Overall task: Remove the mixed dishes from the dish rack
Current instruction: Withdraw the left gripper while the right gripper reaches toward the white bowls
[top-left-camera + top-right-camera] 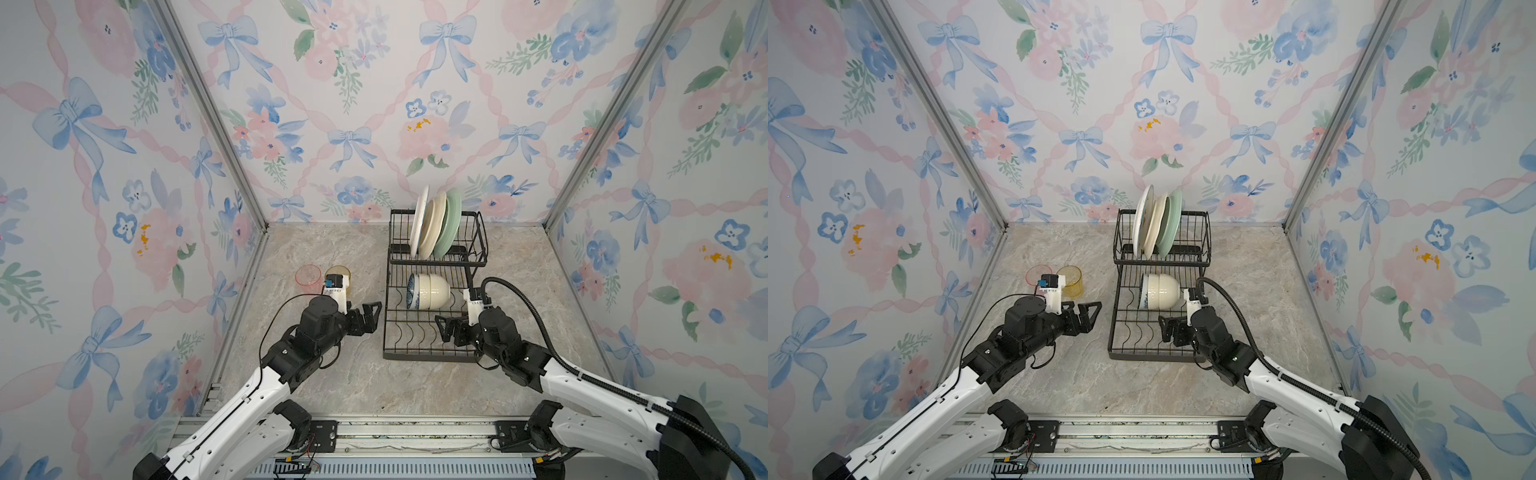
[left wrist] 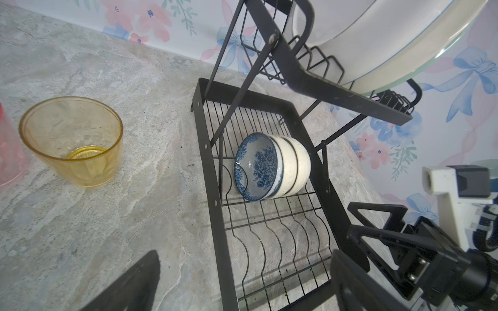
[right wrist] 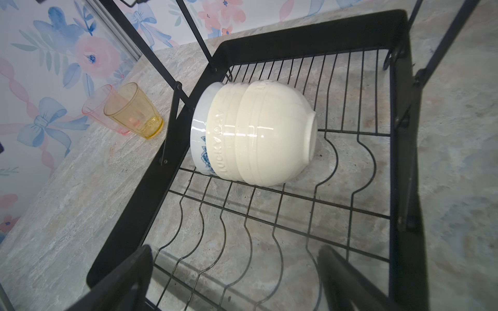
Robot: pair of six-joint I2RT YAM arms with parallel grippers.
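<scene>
— Black wire dish rack [image 1: 415, 357]: contents?
— Upper basket: white plate [image 1: 419, 220], cream plate [image 1: 434, 226] and pale green plate [image 1: 451, 224], all on edge, side by side. Lower tray: cream bowls [image 3: 258, 134] nested and lying on their side, with the blue-and-white bowl [image 2: 256, 167] innermost.
— Tumblers?
— Yellow tumbler [image 2: 72, 140] and pink tumbler [image 1: 308, 279] stand upright on the counter [image 1: 332, 374], just beside each other, left of the rack.
— Grippers?
— Left gripper [image 1: 370, 318]: jaws apart, empty, over the counter just beside the rack's left edge. Right gripper [image 1: 444, 330]: jaws apart, empty, above the lower tray's curved dividers, near the bowls, not touching.
</scene>
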